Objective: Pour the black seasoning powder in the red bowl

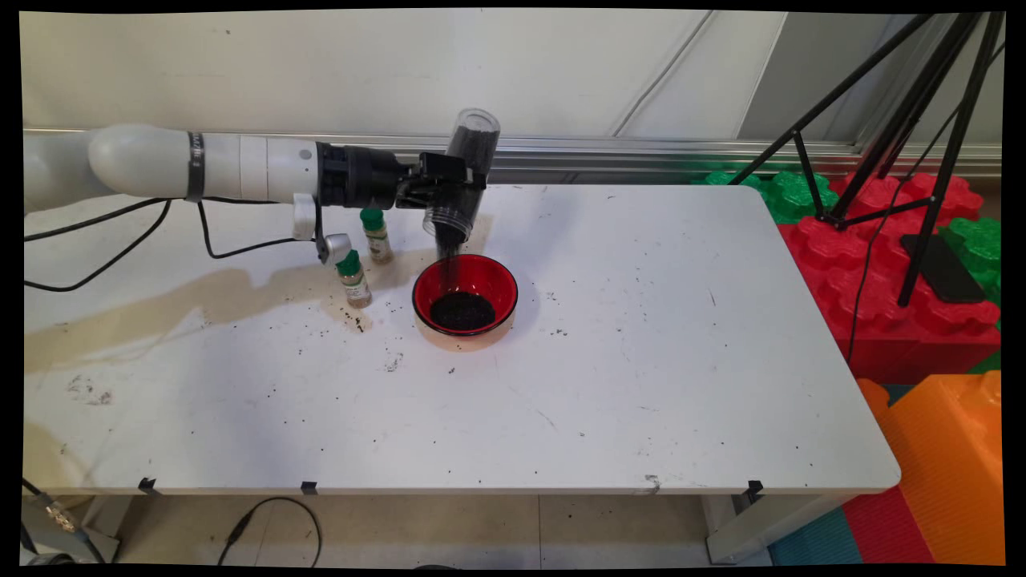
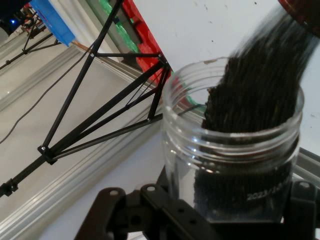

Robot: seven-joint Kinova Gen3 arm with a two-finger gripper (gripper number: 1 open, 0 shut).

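My gripper is shut on a clear plastic jar, held tipped mouth-down above the red bowl. Dark grains stream from the jar's mouth into the bowl, where a black heap lies. In the hand view the jar fills the lower right, with the grains sliding out past its threaded rim. The bowl stands near the table's middle, a little toward the back.
Two small spice bottles with green caps stand just left of the bowl, under the arm. Dark specks litter the white table. A black tripod and red, green and orange blocks stand off the table's right side.
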